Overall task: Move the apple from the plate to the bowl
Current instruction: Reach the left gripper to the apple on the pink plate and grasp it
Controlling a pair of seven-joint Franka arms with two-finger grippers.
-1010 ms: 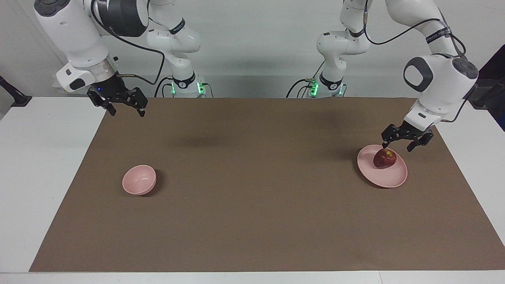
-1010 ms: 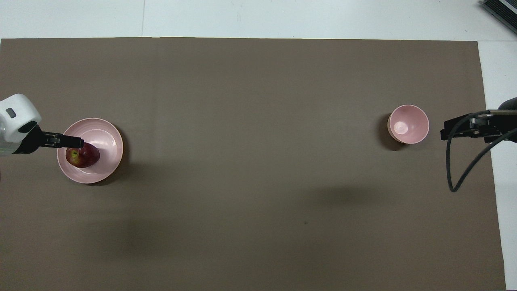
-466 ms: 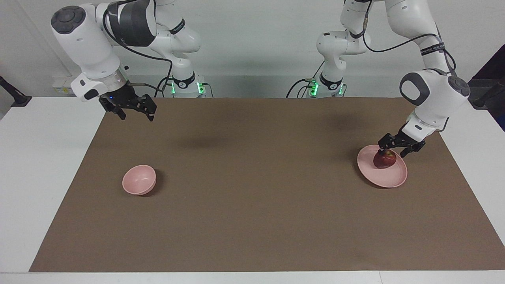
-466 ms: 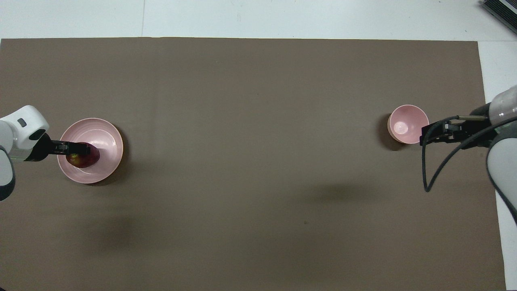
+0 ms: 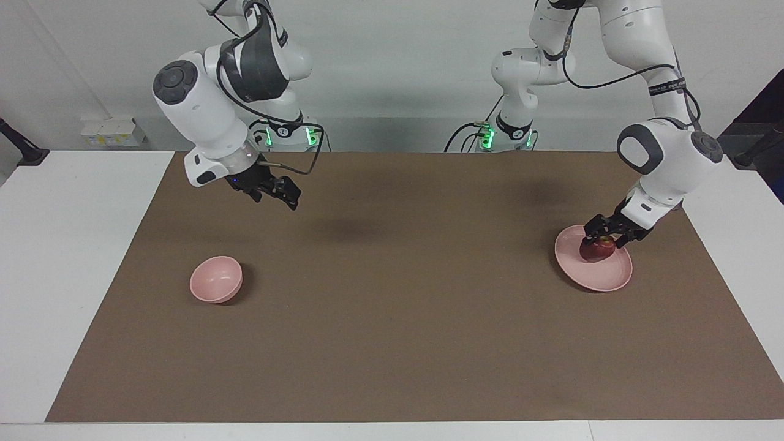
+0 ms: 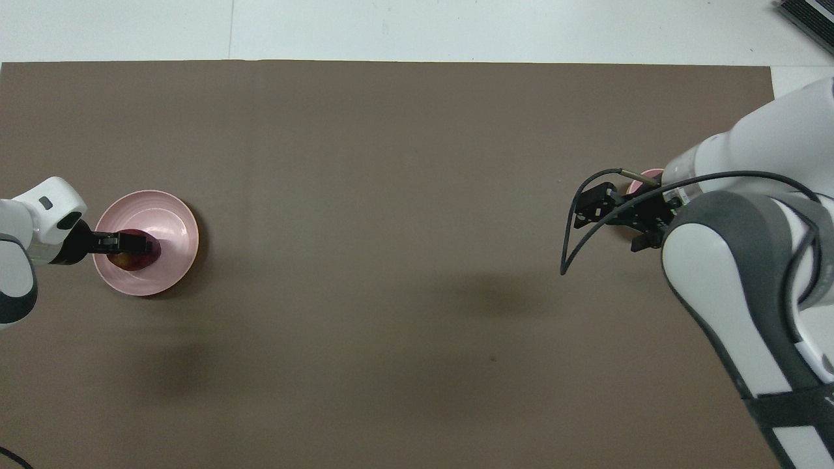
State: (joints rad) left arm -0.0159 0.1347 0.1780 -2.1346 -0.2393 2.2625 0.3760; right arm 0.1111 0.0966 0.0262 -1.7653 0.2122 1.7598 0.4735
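A brown mat (image 5: 392,294) covers the white surface (image 5: 73,257) where two robot arms work. On the mat, a pink plate (image 5: 603,278) lies toward the left arm's end, well apart from the pink bowl (image 5: 215,279), the landmark waiting at the right arm's end. The left claw (image 5: 608,234) sits low over the plate with its fingers set around the red apple (image 5: 598,250), still fully open; the apple rests on the plate. The right claw (image 5: 274,191) hangs open above the mat, nearer the robots than the bowl, probably placed to receive.
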